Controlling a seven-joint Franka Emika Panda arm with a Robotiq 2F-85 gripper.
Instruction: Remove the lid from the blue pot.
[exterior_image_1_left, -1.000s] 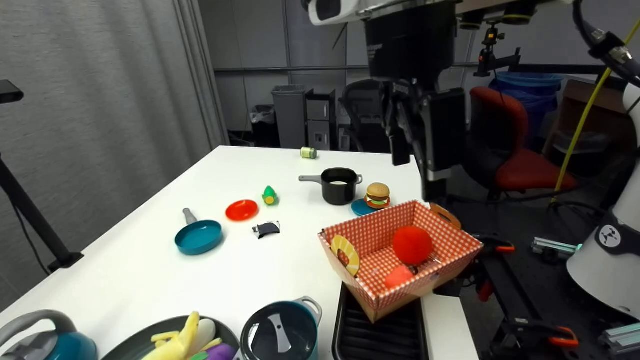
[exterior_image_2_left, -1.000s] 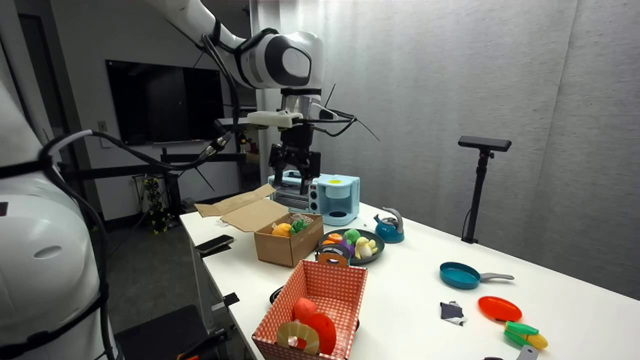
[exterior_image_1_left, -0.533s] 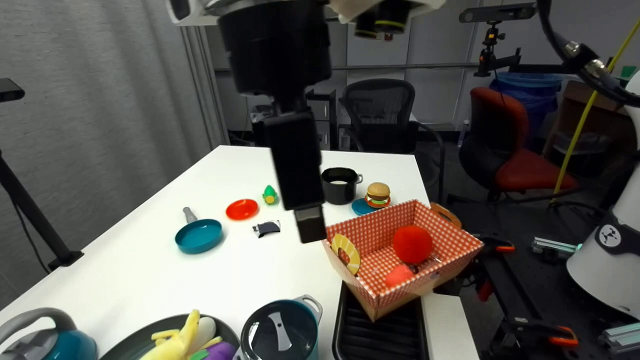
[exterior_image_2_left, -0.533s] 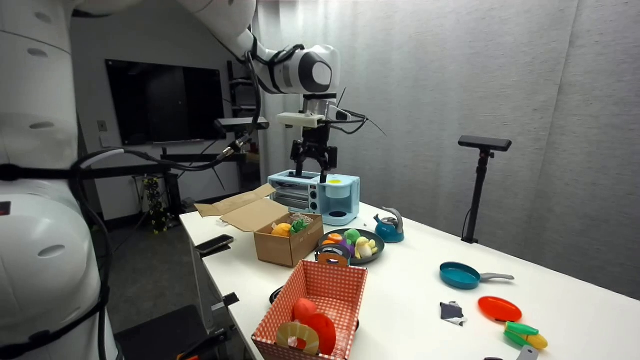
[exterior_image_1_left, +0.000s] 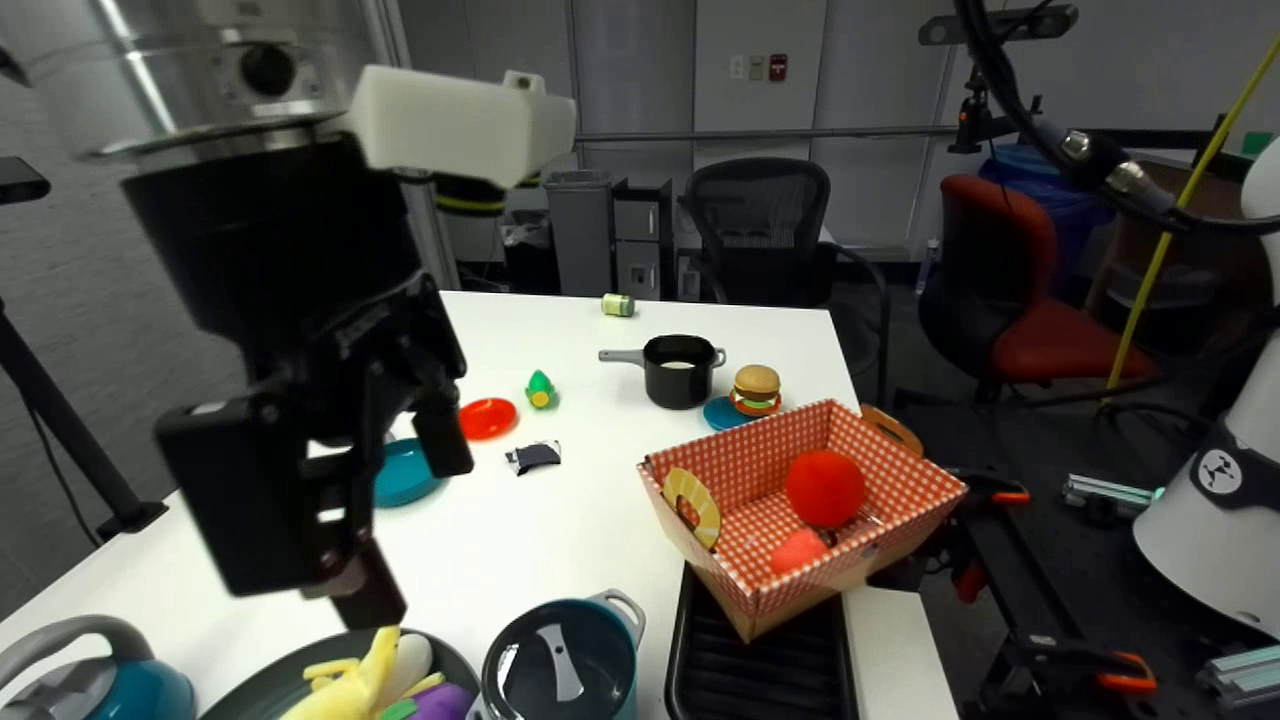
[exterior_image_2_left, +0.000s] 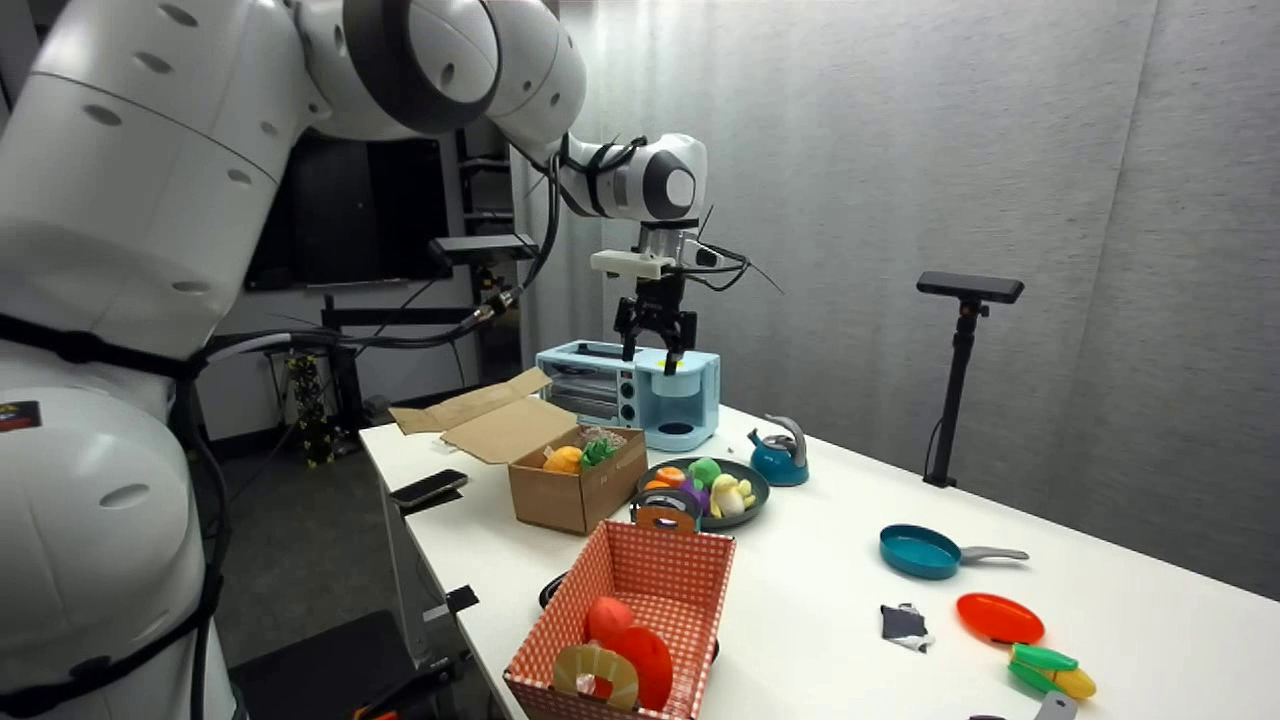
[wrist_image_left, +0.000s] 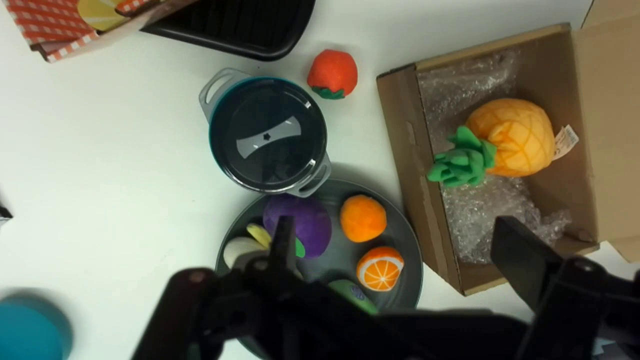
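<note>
The blue pot (wrist_image_left: 220, 88) stands on the white table in the wrist view, with the dark glassy lid (wrist_image_left: 268, 167) seated on it and a grey bar handle on top. In an exterior view the lid (exterior_image_1_left: 530, 665) and the teal side of the pot (exterior_image_1_left: 627, 690) show at the bottom edge. In an exterior view the pot is mostly hidden behind the checkered basket; part of the lid (exterior_image_2_left: 667, 503) shows. My gripper (wrist_image_left: 396, 221) is open and empty, high above the pan of toy food beside the pot. It also shows in both exterior views (exterior_image_1_left: 410, 530) (exterior_image_2_left: 650, 360).
A dark pan (wrist_image_left: 320, 272) of toy food touches or nearly touches the pot. A cardboard box (wrist_image_left: 407, 145) and a tomato (wrist_image_left: 332, 72) lie beside it. The checkered basket (exterior_image_2_left: 720, 580), black grill tray (exterior_image_1_left: 760, 670), kettle (exterior_image_2_left: 780, 462) and blue oven (exterior_image_2_left: 700, 400) are around.
The gripper has moved left and lower in an exterior view, and right and slightly down, past the oven's front, in an exterior view. It stays open. The lid and pot have not moved.
</note>
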